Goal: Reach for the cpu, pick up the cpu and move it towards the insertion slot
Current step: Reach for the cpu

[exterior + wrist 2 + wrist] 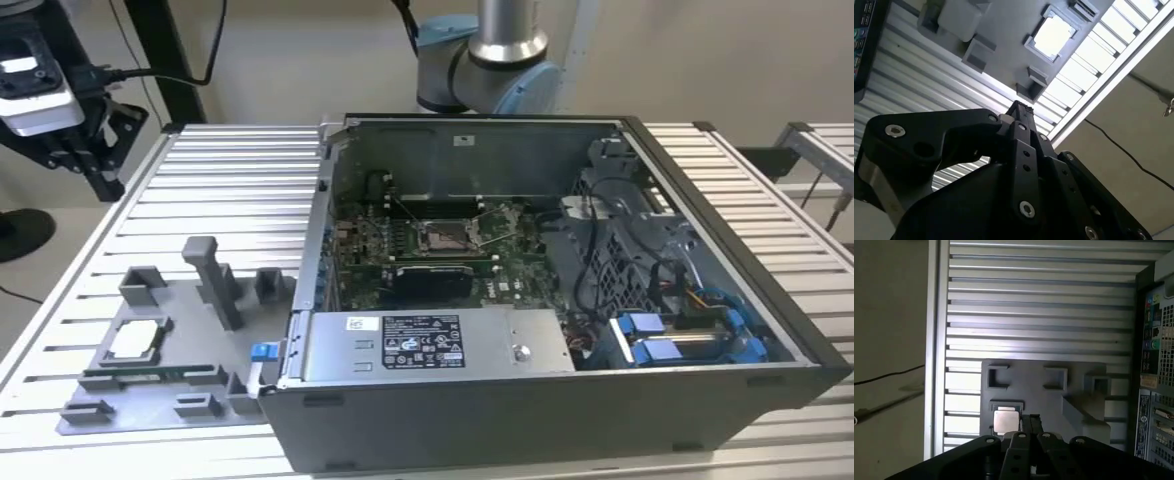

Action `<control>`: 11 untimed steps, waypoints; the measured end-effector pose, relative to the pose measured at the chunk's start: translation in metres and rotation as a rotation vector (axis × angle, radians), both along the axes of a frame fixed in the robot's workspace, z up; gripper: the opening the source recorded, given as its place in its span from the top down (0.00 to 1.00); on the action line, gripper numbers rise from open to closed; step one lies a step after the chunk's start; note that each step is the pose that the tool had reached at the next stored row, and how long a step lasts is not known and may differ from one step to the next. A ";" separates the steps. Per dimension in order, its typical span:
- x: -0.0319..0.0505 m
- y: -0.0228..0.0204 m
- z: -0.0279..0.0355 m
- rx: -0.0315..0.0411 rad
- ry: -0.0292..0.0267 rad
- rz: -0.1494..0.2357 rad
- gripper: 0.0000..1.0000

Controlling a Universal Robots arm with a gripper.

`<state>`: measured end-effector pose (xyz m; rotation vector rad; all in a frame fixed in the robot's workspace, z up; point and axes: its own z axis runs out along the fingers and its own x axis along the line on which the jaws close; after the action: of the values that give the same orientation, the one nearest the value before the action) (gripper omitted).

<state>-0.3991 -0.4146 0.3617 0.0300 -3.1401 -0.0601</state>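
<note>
Ribbed aluminium worktop (227,190) carried a matte grey fixture tray (160,395). The cpu (136,340), flat and square with a pale silvery top, lay in its pocket. My tool (1030,419) hung above it, well apart, jaws closed on nothing. Risk: closed jaws could strike the smooth lid or skid off it.

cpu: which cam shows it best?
Second wrist view: the cpu sits whole, unblocked, in its grey holder. First wrist view shows it beside the claw; exterior view shows it small, on the exterior view's left.
</note>
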 end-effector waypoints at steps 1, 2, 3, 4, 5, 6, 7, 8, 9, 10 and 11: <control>-0.0012 -0.0026 -0.0001 0.0000 0.0000 0.000 1.00; -0.0026 -0.0056 -0.0002 0.0000 0.0000 0.000 1.00; -0.0038 -0.0088 -0.0003 -0.0001 0.0001 0.000 1.00; -0.0050 -0.0123 -0.0005 0.0000 0.0001 0.000 1.00; -0.0060 -0.0158 -0.0006 0.0000 0.0001 0.000 1.00; -0.0071 -0.0193 -0.0008 -0.0001 0.0001 0.000 1.00; -0.0083 -0.0224 -0.0010 0.0000 0.0000 0.000 1.00; -0.0095 -0.0252 -0.0012 0.0000 0.0000 0.000 1.00; -0.0108 -0.0281 -0.0014 0.0000 0.0000 0.000 1.00; -0.0119 -0.0307 -0.0017 0.0000 0.0001 0.000 1.00; -0.0129 -0.0329 -0.0019 -0.0001 0.0001 0.000 1.00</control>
<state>-0.4120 -0.4475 0.3598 0.0301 -3.1400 -0.0599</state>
